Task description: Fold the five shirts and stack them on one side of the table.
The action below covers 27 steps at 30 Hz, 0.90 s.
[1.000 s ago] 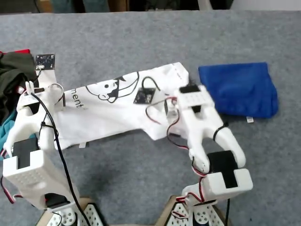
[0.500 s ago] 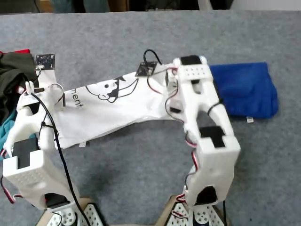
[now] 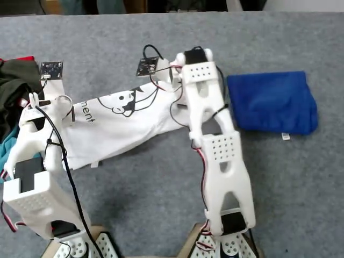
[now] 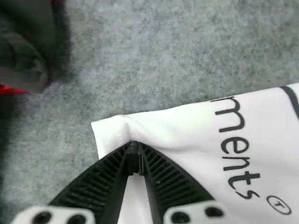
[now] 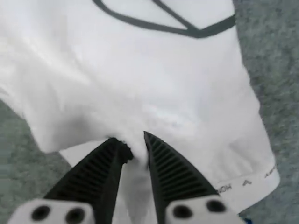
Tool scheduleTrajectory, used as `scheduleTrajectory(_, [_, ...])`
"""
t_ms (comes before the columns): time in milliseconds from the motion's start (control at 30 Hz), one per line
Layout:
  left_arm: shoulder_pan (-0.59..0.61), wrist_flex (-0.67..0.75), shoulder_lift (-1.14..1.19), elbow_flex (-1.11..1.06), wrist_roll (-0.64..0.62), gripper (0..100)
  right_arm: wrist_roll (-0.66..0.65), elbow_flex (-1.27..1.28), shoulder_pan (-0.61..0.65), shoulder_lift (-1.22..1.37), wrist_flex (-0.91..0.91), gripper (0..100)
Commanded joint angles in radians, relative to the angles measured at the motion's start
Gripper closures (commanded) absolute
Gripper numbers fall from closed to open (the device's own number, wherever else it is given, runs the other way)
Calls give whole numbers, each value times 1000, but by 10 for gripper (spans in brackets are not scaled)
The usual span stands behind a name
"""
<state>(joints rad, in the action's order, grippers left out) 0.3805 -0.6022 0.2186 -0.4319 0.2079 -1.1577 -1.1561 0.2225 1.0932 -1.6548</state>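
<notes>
Grey felt-like covering is lying over the whole table you are working at. The white shirt is lying stretched out between your two arms and slanting across the middle of the table, with its black drawing and lettering facing up. Your left arm is standing at the shirt's end nearer the table's left side. In the left wrist view, the left gripper is clamping a corner of the white shirt. Its fingers are closed tight on the hem, with no gap showing, and the cloth is puckering just ahead of the tips. Your right arm is reaching out over the shirt's other end. In the right wrist view, the right gripper is pinching a bunched fold of the white shirt, with the fingers nearly together and fabric filling the narrow space between them. I cannot tell whether that end is lifting off the table. The blue shirt is lying folded on the table's right side, just beside the right arm and apart from the white one. At the left edge, a loose heap of clothes in dark, red and teal is sitting unfolded beside the left arm. Its dark garment is lying near the clamped corner but not touching it.
</notes>
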Motion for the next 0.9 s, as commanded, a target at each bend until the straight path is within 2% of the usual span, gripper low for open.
scheduleTrajectory(0, [22, 8, -2, 42, 11, 971, 6, -226, 12, 56, -23, 846])
scheduleTrajectory(100, [21, 8, -2, 42, 11, 971, 89, -367, 12, 97, -86, 664])
scheduleTrajectory(200, [21, 8, -2, 42, 11, 971, 92, -490, -3, 108, -109, 607])
scheduleTrajectory(300, [21, 8, -2, 42, 11, 971, 121, -521, -26, 87, -110, 654])
scheduleTrajectory(400, [21, 8, -2, 42, 11, 971, 212, -499, -57, 21, -112, 754])
scheduleTrajectory(500, [19, 8, -2, 42, 11, 971, 327, -478, -81, -35, -114, 995])
scheduleTrajectory(567, [21, 8, -2, 42, 11, 971, 394, -430, -103, -70, -114, 943])
scheduleTrajectory(667, [21, 11, -2, 44, 11, 971, 459, -321, -140, -137, -114, 985])
scheduleTrajectory(867, [21, 14, -2, 44, 9, 971, 463, -8, -192, -151, -68, 984])
